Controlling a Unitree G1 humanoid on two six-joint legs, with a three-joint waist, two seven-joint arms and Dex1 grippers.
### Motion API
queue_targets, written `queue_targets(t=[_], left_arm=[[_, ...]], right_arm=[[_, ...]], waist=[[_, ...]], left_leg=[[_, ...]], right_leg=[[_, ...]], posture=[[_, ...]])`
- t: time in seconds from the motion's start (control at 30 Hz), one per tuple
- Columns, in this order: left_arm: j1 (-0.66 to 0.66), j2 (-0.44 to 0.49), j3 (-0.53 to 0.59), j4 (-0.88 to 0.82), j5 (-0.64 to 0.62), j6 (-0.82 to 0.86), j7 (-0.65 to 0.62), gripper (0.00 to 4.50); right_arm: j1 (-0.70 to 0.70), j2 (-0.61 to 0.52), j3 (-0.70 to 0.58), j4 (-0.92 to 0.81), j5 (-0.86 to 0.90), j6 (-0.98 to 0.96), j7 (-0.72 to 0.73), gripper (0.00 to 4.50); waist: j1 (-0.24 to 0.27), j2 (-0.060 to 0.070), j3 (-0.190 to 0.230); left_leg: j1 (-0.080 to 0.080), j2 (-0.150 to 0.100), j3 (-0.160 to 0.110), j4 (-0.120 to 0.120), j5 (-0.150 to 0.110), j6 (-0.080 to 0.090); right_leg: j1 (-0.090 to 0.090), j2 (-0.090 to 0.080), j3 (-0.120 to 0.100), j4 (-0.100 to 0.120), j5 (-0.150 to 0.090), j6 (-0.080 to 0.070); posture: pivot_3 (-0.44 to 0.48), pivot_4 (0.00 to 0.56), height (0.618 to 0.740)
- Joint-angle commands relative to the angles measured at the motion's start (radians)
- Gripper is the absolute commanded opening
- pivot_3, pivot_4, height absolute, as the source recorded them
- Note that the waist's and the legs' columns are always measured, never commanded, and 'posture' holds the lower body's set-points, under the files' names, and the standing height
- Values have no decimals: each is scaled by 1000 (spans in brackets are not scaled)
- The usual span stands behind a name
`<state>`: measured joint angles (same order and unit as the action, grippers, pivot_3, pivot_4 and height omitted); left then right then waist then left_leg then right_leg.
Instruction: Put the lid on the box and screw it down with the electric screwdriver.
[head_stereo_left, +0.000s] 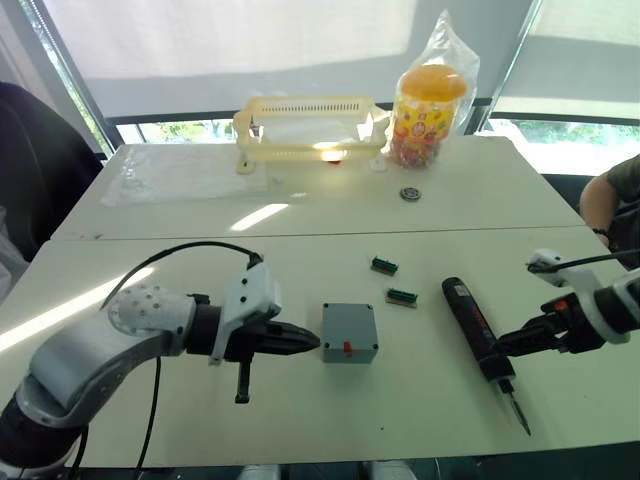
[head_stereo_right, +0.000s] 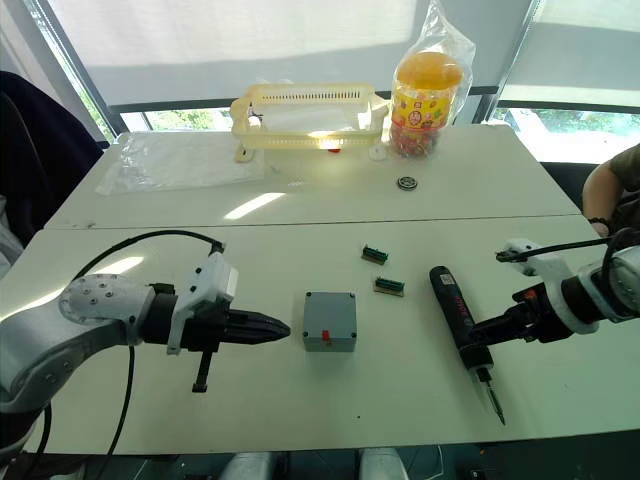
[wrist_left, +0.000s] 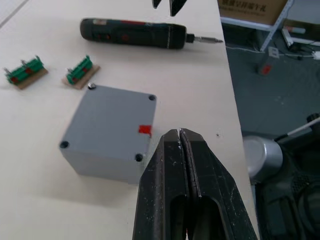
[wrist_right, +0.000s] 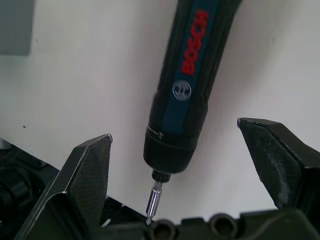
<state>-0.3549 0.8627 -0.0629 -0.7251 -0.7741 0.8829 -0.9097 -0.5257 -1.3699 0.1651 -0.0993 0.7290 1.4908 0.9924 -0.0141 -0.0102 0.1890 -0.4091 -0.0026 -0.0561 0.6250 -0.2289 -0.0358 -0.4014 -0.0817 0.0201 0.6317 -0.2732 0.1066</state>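
I see the big white table (head_stereo_left: 300, 290) with my two arms over it. At the far side stand a yellow rack (head_stereo_left: 310, 125) and a bag of sweets (head_stereo_left: 432, 95). Near the middle of the table sits the grey box (head_stereo_left: 350, 332) with the lid (wrist_left: 112, 122) on top and a red mark on its side. My left gripper (head_stereo_left: 308, 343) is pinched together, its tip just beside the box. To the right of the box lies the black screwdriver (head_stereo_left: 476, 326), flat on the table. My right gripper (wrist_right: 192, 165) is spread wide, one finger on each side of the screwdriver's front end. Two little green parts (head_stereo_left: 393, 281) lie between the box and the screwdriver. A small round ring (head_stereo_left: 410, 193) rests farther back.
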Motion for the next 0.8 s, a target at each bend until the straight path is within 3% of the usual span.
queue_targets(t=[0.03, 0.4, 0.8], left_arm=[[13, 2, 7, -45, -4, -8, 24, 0], [56, -10, -17, -67, 8, -18, 69, 0], [74, -13, -34, -55, 28, -35, 75, 0]], right_arm=[[-32, 6, -3, 19, -11, 39, -4, 4419], [-19, 29, 45, 14, -22, 86, -20, 4419], [-21, 134, 88, 56, -63, 119, -116, 4419]], waist=[[2, 0, 0], [3, 0, 0], [2, -1, -1]], left_leg=[[0, 0, 0, 1, 0, 0], [0, 0, 0, 2, 0, 0], [0, 0, -1, 4, 0, 0]], right_leg=[[0, 0, 0, 0, 0, 0], [1, 0, 0, 1, 1, 1], [2, 0, -1, 1, 1, 2]], posture=[[0, 150, 740], [0, 150, 740], [0, 150, 740]])
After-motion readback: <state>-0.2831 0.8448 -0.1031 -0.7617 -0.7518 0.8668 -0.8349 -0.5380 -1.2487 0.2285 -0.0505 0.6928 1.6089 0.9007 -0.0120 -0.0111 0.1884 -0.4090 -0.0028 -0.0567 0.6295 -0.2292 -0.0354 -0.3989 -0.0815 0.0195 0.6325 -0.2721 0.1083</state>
